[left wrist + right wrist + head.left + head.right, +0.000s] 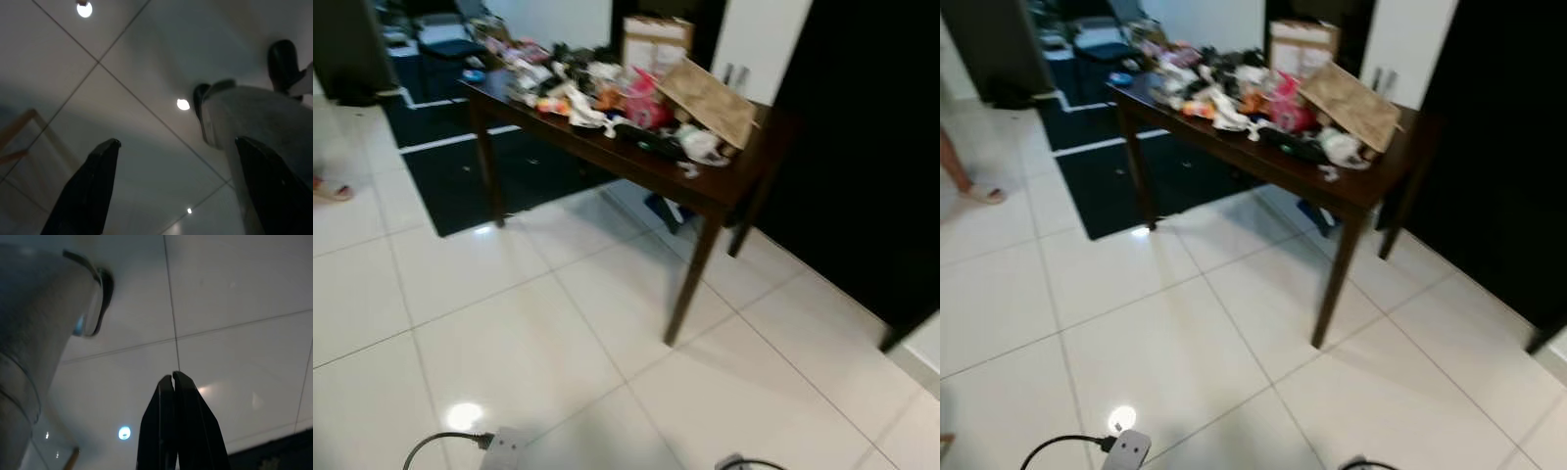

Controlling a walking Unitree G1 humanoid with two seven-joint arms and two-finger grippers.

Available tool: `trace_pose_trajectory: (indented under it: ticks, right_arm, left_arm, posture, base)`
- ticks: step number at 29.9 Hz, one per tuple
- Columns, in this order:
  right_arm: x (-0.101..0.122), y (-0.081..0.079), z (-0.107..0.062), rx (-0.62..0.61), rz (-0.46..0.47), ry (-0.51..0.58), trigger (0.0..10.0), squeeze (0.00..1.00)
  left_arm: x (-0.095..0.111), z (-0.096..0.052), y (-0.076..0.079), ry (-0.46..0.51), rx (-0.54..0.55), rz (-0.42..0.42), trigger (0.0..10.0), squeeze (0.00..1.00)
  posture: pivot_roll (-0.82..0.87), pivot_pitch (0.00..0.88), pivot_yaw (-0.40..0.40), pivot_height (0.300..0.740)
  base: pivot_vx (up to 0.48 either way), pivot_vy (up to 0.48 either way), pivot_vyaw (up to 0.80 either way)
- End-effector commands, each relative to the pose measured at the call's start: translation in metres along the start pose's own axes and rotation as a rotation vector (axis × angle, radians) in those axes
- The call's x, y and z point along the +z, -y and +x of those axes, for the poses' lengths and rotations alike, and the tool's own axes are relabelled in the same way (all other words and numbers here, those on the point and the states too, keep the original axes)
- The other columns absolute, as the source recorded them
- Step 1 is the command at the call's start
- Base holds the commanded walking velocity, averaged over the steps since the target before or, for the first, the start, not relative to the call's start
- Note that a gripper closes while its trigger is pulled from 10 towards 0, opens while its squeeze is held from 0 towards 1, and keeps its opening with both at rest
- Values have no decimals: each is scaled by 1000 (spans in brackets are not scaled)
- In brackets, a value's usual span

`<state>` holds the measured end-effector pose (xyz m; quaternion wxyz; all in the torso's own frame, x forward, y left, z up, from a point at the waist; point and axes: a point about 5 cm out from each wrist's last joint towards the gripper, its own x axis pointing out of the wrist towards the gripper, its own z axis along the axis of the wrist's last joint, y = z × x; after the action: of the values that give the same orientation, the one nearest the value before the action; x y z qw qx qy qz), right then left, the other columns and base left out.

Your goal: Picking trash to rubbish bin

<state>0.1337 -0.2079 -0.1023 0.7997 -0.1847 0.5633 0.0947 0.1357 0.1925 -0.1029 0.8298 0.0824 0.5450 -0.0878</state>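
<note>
Left gripper [173, 188]: hung idle over glossy white tiled floor [529, 343]; long black fingers held wide apart, nothing between.

Right gripper [175, 426]: likewise hung low; fingers pressed together, empty.

Grey arm end with black cable [504, 448]: cut off at frame edge.

Dark brown wooden table [705, 196]: stood ahead, well apart from grippers.

Mixed pile of trash [607, 98]: heaped on tabletop, presumably awaiting collection; single items blurred, not told apart.

Tan cardboard sheet [710, 100]: lay tilted at pile's right end.

Rubbish bin: not made out.
</note>
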Motion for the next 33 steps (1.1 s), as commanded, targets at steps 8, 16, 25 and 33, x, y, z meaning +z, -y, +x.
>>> trace_pose_trajectory:
  ticks: [8, 16, 25, 33]
  right_arm:
    - [-6, -4, 0, 19, -2, -18, 10000, 0]
    - [-6, -6, 0, 28, -8, -24, 10000, 0]
    - [-4, -7, 0, 26, 3, -16, 10000, 0]
    - [-3, -6, 0, 25, 4, -13, 10000, 0]
  left_arm:
    - [3, 1, 5, 2, -22, 10, 10000, 0]
    - [1, 1, 6, -4, -24, 5, 10000, 0]
    - [1, 1, 6, -3, -24, 1, 10000, 0]
    - [2, 1, 6, 1, -25, 1, 10000, 0]
  posture:
    - [1, 38, -17, 740]
    - [3, 44, -17, 740]
    - [3, 48, -15, 740]
    - [4, 50, -16, 740]
  base:
    - [301, 0, 0]
    - [300, 0, -254]
    - [400, 0, -522]
    - [398, 0, 0]
